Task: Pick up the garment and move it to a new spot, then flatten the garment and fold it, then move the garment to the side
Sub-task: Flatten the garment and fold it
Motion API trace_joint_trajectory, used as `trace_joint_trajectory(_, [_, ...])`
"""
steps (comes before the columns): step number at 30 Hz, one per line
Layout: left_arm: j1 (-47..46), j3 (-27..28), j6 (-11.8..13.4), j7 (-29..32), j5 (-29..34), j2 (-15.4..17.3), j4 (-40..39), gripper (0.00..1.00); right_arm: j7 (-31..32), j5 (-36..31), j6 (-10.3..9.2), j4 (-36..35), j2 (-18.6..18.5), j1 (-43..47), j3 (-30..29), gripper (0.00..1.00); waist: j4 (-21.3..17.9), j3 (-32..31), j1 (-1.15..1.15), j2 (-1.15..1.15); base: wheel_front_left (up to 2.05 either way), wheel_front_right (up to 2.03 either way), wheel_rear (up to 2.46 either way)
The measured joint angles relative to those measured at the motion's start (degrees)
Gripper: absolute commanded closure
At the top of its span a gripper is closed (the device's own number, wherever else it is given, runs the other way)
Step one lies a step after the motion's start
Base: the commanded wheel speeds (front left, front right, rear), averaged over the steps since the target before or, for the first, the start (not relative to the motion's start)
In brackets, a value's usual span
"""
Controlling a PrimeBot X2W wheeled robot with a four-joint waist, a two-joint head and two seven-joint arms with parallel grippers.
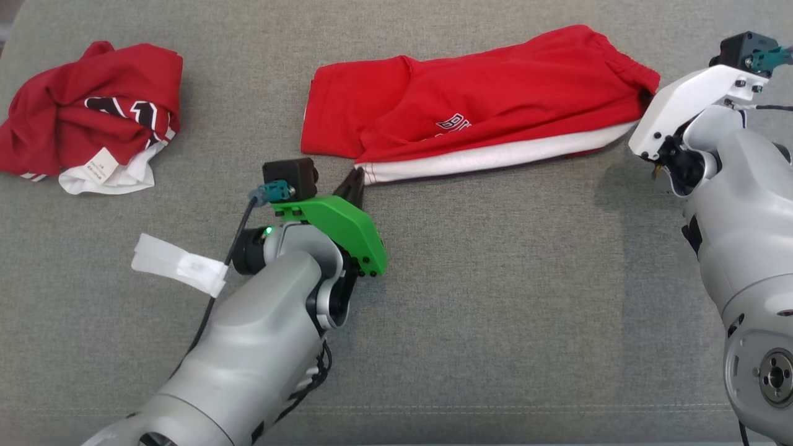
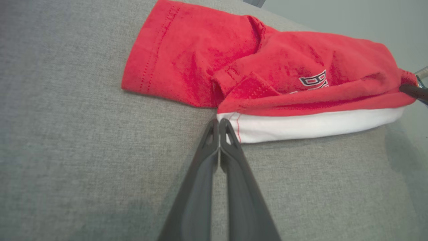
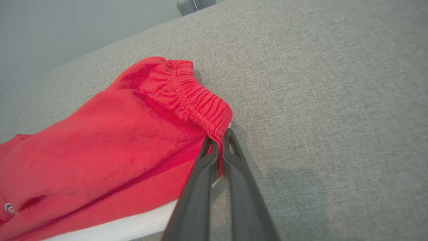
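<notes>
The red garment (image 1: 495,93) lies spread out near the far edge of the grey cushion (image 1: 495,297), right of middle. The right gripper (image 3: 220,142) is clamped on its elastic waistband (image 3: 197,97). The left gripper (image 2: 219,125) is closed at the corner of the white hem (image 2: 317,125); whether it has hold of cloth cannot be told.

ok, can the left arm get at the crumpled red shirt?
Likely yes: bare cushion lies between left gripper and crumpled red shirt, though its jaws sit shut at the shorts' hem.
</notes>
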Motion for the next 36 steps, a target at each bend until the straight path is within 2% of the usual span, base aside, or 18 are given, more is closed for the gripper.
trace_joint_trajectory(6, [-5.56, 3.30, -0.09, -3.27, 0.79, 1.77, -0.10, 1.00, -2.90, 3.08, 0.00, -3.11, 1.25, -3.28, 2.04, 1.00, -0.80, -2.64, 0.00, 0.00, 0.00, 0.00, 0.00])
trace_joint_trajectory(11, [-10.05, 6.03, 0.02, -4.24, 2.20, 2.82, -1.97, 1.00, -4.39, 5.03, 0.00, -7.15, 1.32, -4.27, 6.81, 1.00, -1.37, -4.69, 0.00, 0.00, 0.00, 0.00, 0.00])
trace_joint_trajectory(16, [-13.97, 9.17, 0.80, -4.49, 4.30, 4.60, -4.58, 1.00, -4.99, 10.04, 0.01, -12.90, 2.19, -4.53, 11.28, 1.00, -2.41, -6.36, 0.00, 0.00, 0.00, 0.00, 0.00])
trace_joint_trajectory(20, [-18.00, 13.93, 0.97, -4.53, 6.43, 5.45, -7.89, 1.00, -5.46, 12.84, 0.00, -16.72, 1.77, -5.47, 12.85, 1.00, -3.55, -5.91, 0.00, 0.00, 0.00, 0.00, 0.00])
trace_joint_trajectory(22, [-20.17, 17.35, 1.82, -4.56, 7.77, 5.44, -9.18, 1.00, -5.82, 13.78, 0.00, -17.71, 1.92, -7.20, 12.87, 1.00, -4.01, -4.96, 0.00, 0.00, 0.00, 0.00, 0.00])
trace_joint_trajectory(28, [-25.74, 26.37, 3.44, -4.57, 18.12, 6.71, -12.48, 1.00, -8.81, 14.08, 0.05, -16.30, 4.64, -13.76, 12.34, 1.00, -5.62, -0.68, 0.00, 0.00, 0.00, 0.00, 0.00])
trace_joint_trajectory(33, [-28.10, 35.71, 4.46, -4.48, 27.28, 5.05, -16.62, 1.00, -15.90, 13.48, 0.14, -11.78, 5.77, -20.85, 7.31, 1.00, -7.24, 3.32, 0.00, 0.00, 0.00, 0.00, 0.00])
trace_joint_trajectory(36, [-29.21, 39.88, 3.87, -4.32, 33.03, 4.02, -19.14, 1.00, -20.47, 12.83, 0.19, -9.37, 6.20, -24.68, 5.23, 1.00, -8.08, 5.58, 0.01, 0.00, 0.00, 0.00, 0.00])
